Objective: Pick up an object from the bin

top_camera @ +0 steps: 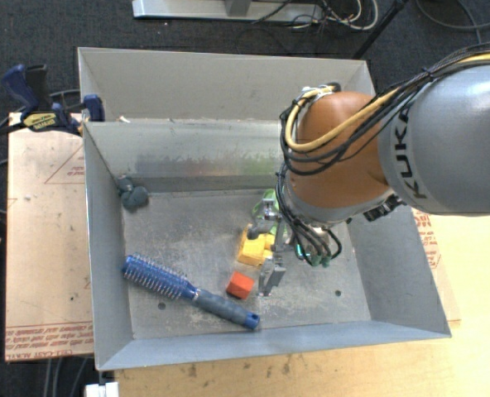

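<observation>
Grey bin [104, 222]. Gripper [271, 259] is low over the floor, right of centre; whether it is open or closed cannot be told. Blue hairbrush [175, 288] lies along the front. Yellow block [252, 251] sits just beside the gripper, on the view's left. Orange cube [240, 285] is near, below the block. Small grey piece [133, 195] lies in the back-left corner.

The arm [448, 139], with its orange wrist cover [336, 160] and looped cables, reaches in from the right and hangs low over the middle of the grey metal bin [394, 300]. The gripper [269, 265] is down near the floor, just beside a yellow block [251, 250] on its left. A small orange cube [240, 285] lies near its tip. A blue hairbrush [166, 284] lies slantwise along the front-left floor. A small grey object [132, 195] sits in the far left corner.
</observation>
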You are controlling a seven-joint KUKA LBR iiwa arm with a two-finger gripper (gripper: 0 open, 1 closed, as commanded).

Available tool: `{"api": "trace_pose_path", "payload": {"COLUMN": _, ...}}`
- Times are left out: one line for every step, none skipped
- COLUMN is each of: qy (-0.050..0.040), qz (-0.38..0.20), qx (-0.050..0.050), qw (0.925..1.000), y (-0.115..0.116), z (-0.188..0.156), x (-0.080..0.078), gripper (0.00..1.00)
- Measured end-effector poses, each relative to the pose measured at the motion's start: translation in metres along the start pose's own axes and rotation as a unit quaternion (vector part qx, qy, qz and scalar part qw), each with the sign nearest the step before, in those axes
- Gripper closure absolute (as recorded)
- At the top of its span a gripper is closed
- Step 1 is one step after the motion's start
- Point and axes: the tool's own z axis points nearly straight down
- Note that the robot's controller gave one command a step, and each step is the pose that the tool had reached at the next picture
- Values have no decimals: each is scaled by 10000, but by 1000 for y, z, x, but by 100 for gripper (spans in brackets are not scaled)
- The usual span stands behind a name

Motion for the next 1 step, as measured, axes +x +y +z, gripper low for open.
{"api": "trace_pose_path", "payload": {"qy": -68, "qz": 1771, "qx": -14, "qw": 9842, "y": 72, "z": 115, "x": 11, "gripper": 0}}
